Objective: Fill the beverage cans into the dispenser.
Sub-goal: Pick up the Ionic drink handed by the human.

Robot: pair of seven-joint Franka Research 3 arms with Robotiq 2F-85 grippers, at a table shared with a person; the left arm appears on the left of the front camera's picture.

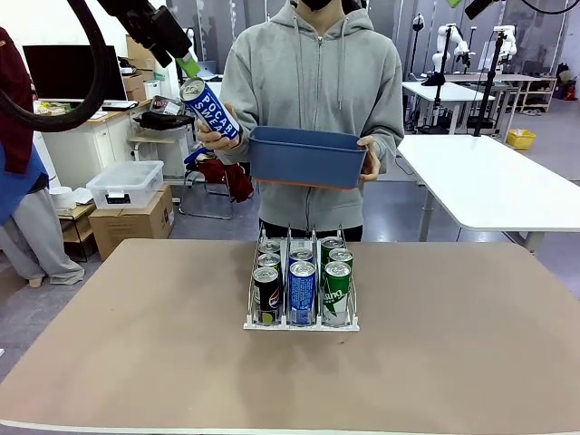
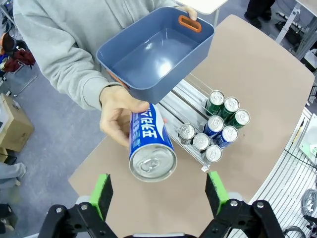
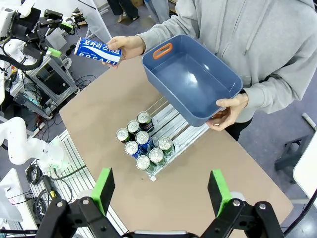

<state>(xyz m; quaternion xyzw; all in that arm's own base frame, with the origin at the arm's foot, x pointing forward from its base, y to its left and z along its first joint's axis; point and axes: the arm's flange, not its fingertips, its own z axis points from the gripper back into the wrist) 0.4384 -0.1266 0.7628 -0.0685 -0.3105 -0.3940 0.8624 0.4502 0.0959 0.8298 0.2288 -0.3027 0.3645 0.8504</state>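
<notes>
The brown table (image 1: 136, 362) carries the dispenser. A person stands at its far side.

The blue tub (image 1: 306, 156) is held at chest height above the far edge, open side up, with an orange handle slot in one end wall. Both wrist views show its floor bare.

The dispenser (image 1: 302, 325) stands near the middle of the table, well below the tub. It is clear, on a white base, and has three lanes. Its cans (image 1: 302, 292) stand upright with silver tops up:
- Three black cans in the lane on the robot's left.
- Two blue cans in the middle lane.
- Three green cans in the lane on the robot's right.

A further blue can (image 2: 151, 144) with white lettering is off the table, gripped around its body by one hand (image 2: 119, 116) of the person. It is tilted, with its top aimed at the left gripper. The other hand (image 3: 225, 111) holds the tub by its end wall.

The left gripper (image 2: 158, 191) is raised high at the far left, reaching toward the offered can. Its jaws are spread wide and hold nothing. The can top sits just beyond the green pads (image 2: 101, 193), on the line between them, without touching.

The right gripper (image 3: 161, 191) hangs high over the table, looking down on the dispenser. Its jaws are also spread wide and hold nothing.
</notes>
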